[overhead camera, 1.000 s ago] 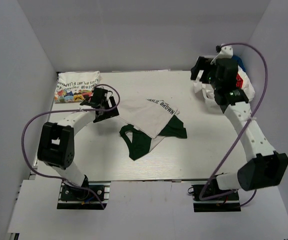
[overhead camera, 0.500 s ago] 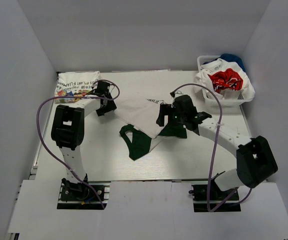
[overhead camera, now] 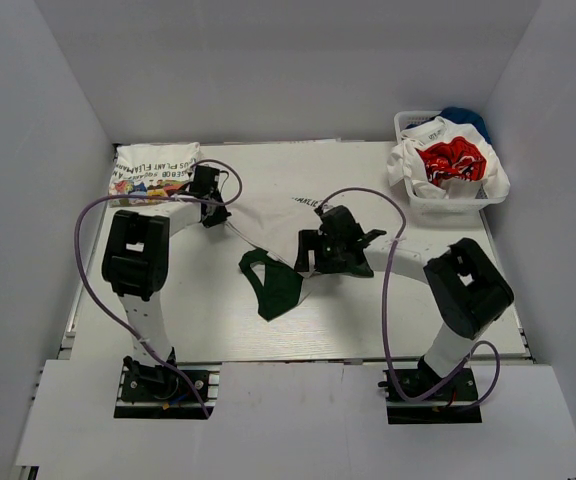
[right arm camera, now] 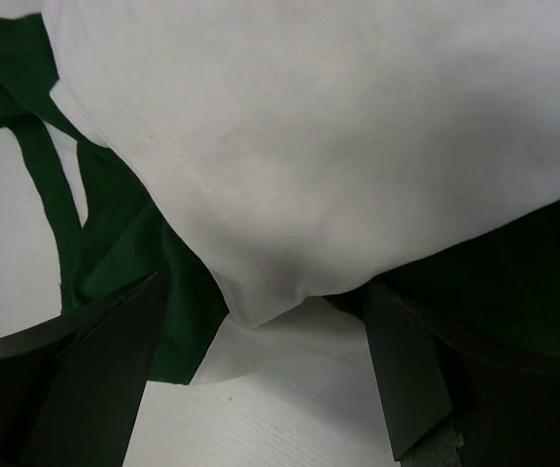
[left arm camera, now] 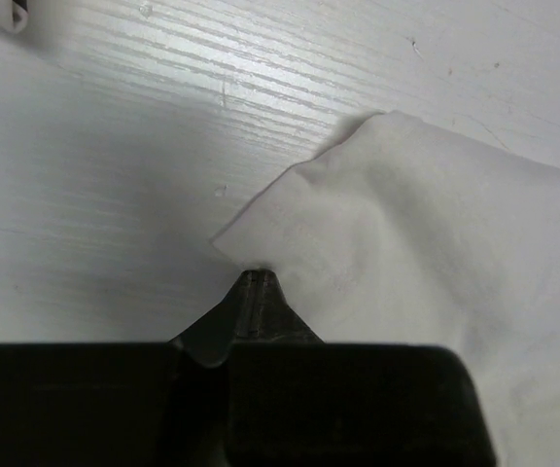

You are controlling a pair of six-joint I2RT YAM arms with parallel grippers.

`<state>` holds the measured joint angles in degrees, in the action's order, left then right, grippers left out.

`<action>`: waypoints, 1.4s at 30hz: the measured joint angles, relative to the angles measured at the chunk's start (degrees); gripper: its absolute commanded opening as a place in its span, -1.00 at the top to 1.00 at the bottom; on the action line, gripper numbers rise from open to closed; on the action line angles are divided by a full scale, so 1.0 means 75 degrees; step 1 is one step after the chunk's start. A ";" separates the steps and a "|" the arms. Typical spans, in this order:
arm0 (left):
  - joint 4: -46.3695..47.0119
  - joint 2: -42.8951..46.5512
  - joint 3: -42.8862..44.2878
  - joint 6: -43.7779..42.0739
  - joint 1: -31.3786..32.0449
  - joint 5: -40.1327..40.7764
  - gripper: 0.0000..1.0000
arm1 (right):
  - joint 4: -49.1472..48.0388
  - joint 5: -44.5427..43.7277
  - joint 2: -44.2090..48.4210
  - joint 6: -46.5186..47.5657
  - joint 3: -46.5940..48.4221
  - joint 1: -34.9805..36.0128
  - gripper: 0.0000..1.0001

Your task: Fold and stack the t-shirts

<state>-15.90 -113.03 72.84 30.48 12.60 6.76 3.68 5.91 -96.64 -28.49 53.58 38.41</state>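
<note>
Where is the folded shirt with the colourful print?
In the overhead view, the folded t-shirt lies at the table's far left corner, just beyond the left gripper.

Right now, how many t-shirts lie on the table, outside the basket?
2. A folded t-shirt lies at the back left; a white and green t-shirt lies crumpled in the middle. The basket at the back right holds more, partly hidden.

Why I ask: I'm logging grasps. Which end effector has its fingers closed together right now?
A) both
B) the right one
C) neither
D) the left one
D: the left end effector is pinched shut at the corner of the white t-shirt, while the right end effector stands open astride its hem.
</note>
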 measured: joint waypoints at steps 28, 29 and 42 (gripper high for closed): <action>0.1148 0.2882 -0.1125 -0.0962 0.0099 -0.1151 -0.99 | -0.0204 -0.1973 0.1941 0.0927 0.1349 0.0207 1.00; 0.1081 0.2856 -0.0935 -0.1017 0.0102 -0.1209 -1.00 | -0.0201 -0.1970 0.2174 0.1029 0.1460 0.0201 1.00; 0.0175 0.1886 -0.1349 -0.1093 0.0428 -0.2157 -1.00 | 0.0181 -0.1740 0.2585 0.1215 0.1466 0.0195 1.00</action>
<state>-14.59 -98.89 62.72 22.28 15.81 -9.41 5.04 -7.14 -77.25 -19.38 64.58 39.88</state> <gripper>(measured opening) 0.997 0.023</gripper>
